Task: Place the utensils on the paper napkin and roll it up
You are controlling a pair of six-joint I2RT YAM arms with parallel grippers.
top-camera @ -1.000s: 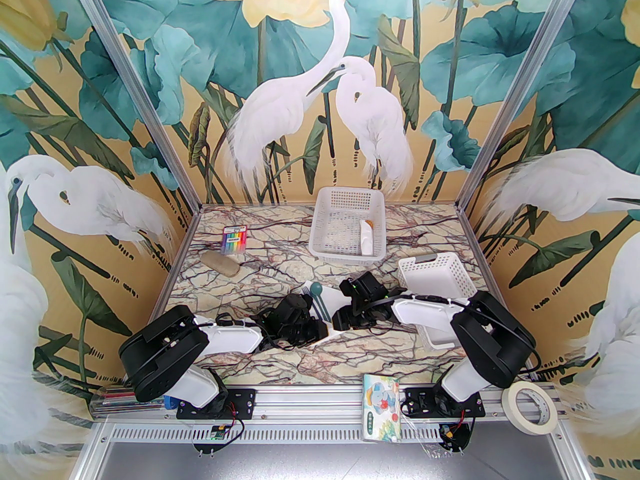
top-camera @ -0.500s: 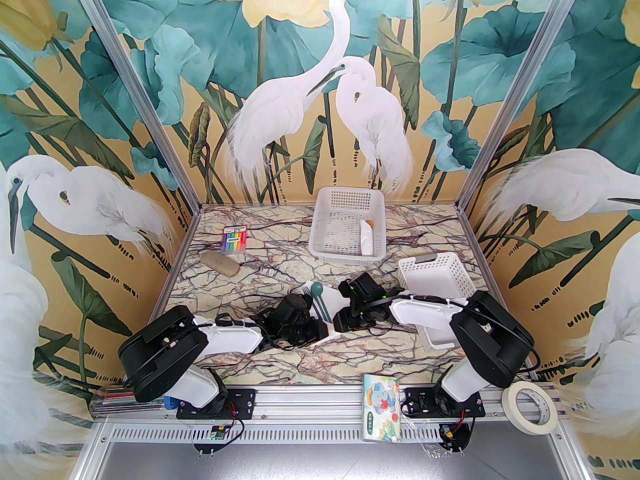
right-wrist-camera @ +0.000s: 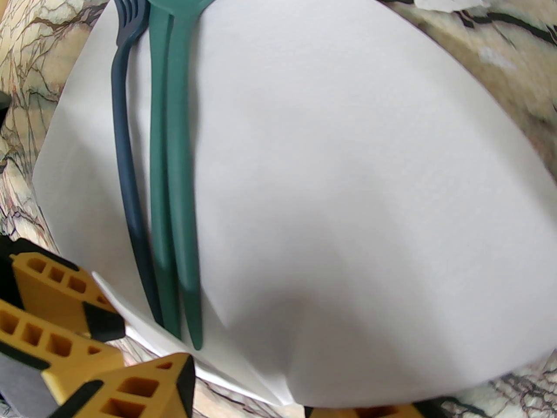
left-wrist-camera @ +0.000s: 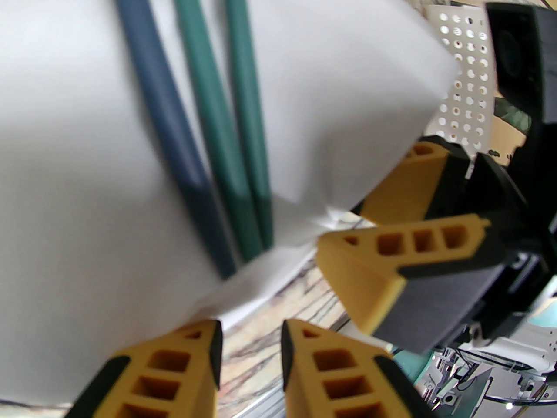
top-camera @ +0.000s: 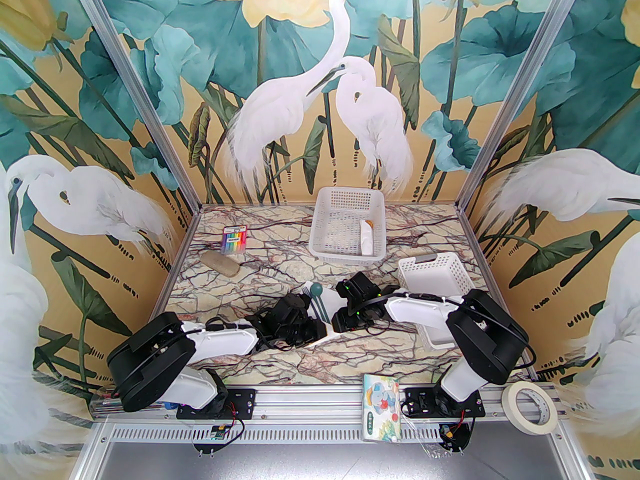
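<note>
Both pincers meet at the near edge of the napkin: left pincer narrowly spread, right pincer spread astride its lifted corner. Fork and spoon lie on it, leftward. Open tabletop left; far basket, right basket beyond.

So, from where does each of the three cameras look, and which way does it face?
Top external: high behind the arm bases, facing down and forward over the marble table; left arm and right arm show.
Left wrist: low by the paper napkin, facing along the utensil handles; own jaws below, right jaws at right.
Right wrist: over the napkin's near edge, facing along fork and spoon; own jaws below, left jaws at left.
Both wrist views share napkin, utensils and both jaws.
</note>
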